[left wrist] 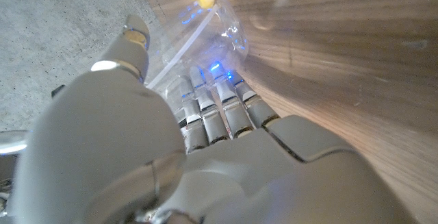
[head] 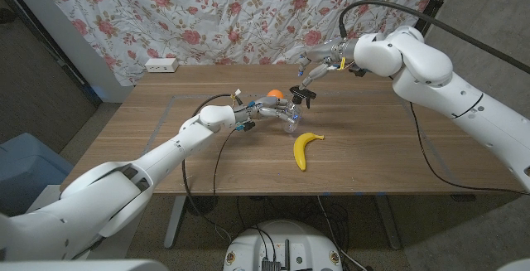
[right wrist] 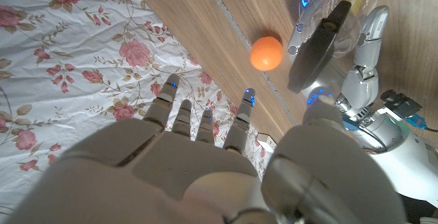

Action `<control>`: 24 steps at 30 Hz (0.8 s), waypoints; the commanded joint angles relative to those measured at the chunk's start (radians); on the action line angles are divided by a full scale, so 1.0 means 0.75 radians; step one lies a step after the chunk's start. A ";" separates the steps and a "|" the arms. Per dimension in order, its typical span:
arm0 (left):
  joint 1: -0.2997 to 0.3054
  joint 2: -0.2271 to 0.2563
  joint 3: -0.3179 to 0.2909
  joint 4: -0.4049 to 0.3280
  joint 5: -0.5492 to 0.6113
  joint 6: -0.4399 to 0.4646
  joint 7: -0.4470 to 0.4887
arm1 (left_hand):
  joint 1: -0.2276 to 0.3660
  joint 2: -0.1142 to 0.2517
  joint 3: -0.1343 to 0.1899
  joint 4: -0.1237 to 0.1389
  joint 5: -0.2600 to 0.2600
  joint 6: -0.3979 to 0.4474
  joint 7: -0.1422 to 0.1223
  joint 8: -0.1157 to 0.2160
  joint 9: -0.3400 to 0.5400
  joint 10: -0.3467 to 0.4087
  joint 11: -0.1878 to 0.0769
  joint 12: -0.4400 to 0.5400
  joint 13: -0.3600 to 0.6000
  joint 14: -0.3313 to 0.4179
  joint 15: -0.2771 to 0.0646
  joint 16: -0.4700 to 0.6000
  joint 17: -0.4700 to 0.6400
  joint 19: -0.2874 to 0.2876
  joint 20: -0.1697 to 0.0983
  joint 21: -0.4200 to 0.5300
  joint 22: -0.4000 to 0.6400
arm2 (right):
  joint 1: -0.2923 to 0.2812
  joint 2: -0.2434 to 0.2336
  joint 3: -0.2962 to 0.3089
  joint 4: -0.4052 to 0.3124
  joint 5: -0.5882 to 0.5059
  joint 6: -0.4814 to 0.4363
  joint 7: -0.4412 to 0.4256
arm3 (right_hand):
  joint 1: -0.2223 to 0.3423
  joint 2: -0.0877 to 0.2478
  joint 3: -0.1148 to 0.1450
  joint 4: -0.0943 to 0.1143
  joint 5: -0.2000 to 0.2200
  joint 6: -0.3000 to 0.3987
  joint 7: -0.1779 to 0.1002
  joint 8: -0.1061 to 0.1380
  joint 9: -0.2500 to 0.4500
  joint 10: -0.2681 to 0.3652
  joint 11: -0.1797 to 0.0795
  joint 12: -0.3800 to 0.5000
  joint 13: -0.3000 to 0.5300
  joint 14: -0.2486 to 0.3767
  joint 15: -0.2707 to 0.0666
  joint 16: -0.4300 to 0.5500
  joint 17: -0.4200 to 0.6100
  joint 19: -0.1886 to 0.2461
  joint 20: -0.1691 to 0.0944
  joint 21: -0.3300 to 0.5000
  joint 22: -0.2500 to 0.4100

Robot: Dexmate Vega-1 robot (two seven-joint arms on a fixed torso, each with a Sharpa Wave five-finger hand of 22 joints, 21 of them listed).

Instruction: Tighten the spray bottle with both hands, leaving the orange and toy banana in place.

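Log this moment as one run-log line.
left robot hand: grips spray bottle | right robot hand: open above nozzle | orange, toy banana: in place

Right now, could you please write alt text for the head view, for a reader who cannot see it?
At the middle of a wooden table, the robot's left hand grips a clear spray bottle while its right hand hangs above the bottle's black spray head. An orange sits just behind the bottle and a toy banana lies in front, before a floral curtain.

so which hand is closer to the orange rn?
Left. The left hand grips the spray bottle right beside the orange; the right hand hovers above the bottle's black sprayer head, farther away.
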 commanded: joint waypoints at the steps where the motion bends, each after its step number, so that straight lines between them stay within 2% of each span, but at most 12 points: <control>1: -0.053 -0.028 0.017 0.085 -0.001 -0.031 -0.073 | -0.045 0.197 0.027 0.019 0.010 0.230 -0.044 0.222 0.005 0.144 -0.132 0.004 0.005 0.017 -0.177 -0.003 0.002 0.015 -0.046 -0.001 0.006 | 0.067 -0.034 0.008 0.067 0.074 0.151 -0.002 | 0.036 0.006 0.012 -0.007 0.009 -0.016 -0.005 0.000 0.008 -0.017 -0.002 0.007 0.006 -0.014 -0.012 -0.001 -0.002 -0.008 0.000 -0.001 0.001; 9: -0.089 -0.057 0.026 0.163 0.001 -0.064 -0.116 | -0.046 0.198 0.027 0.020 0.010 0.233 -0.045 0.223 0.005 0.144 -0.130 0.003 0.005 0.018 -0.175 -0.003 0.002 0.015 -0.046 -0.001 0.006 | 0.104 -0.042 -0.001 0.098 0.066 0.239 0.001 | 0.117 -0.002 0.034 -0.019 0.023 -0.075 -0.005 -0.005 0.011 -0.044 -0.016 0.013 0.008 -0.028 -0.013 0.000 -0.008 -0.023 -0.008 0.000 0.001; 24: -0.106 -0.072 0.028 0.206 0.005 -0.071 -0.132 | -0.049 0.197 0.027 0.022 0.010 0.234 -0.043 0.222 0.005 0.148 -0.134 0.002 0.005 0.019 -0.176 -0.004 0.002 0.017 -0.046 0.000 0.006 | 0.095 -0.072 0.007 0.169 0.000 0.442 -0.136 | 0.225 -0.025 0.061 -0.024 0.053 -0.130 -0.006 0.000 0.014 -0.072 -0.027 0.016 0.009 -0.025 -0.030 0.007 -0.014 -0.014 -0.043 0.006 0.000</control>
